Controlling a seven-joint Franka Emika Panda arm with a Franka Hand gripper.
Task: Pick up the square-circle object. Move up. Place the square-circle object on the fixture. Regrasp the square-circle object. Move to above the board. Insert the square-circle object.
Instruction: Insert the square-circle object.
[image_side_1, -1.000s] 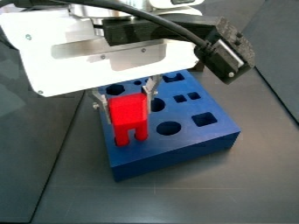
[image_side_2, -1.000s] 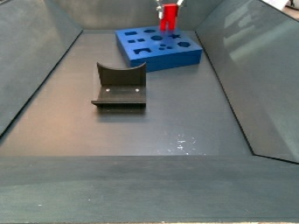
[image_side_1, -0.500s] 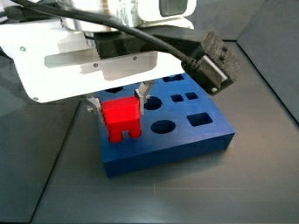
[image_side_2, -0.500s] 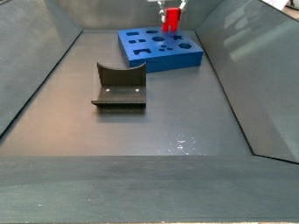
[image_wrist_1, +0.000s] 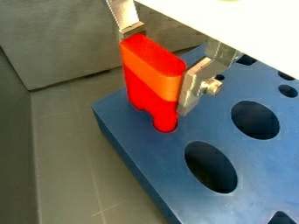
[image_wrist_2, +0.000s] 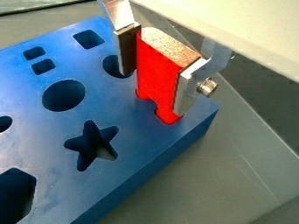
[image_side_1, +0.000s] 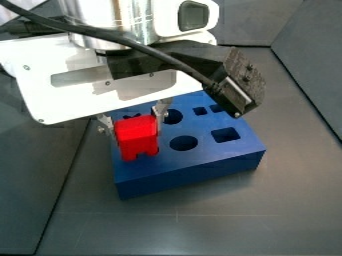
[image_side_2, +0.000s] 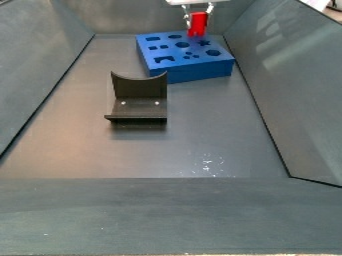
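At the far end of the floor I see the board, blue, holes up. Fixture stands well apart, nearer the camera. Over the board's corner, gripper pinching the square-circle object upright; its lower end enters a hole at the board's edge.

Gripper holds upright red square-circle object, partly entering blue board.

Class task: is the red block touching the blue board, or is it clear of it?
Touching. In both wrist views the red block, held by the gripper, has its lower end inside a hole at the blue board's corner, meeting the rim.
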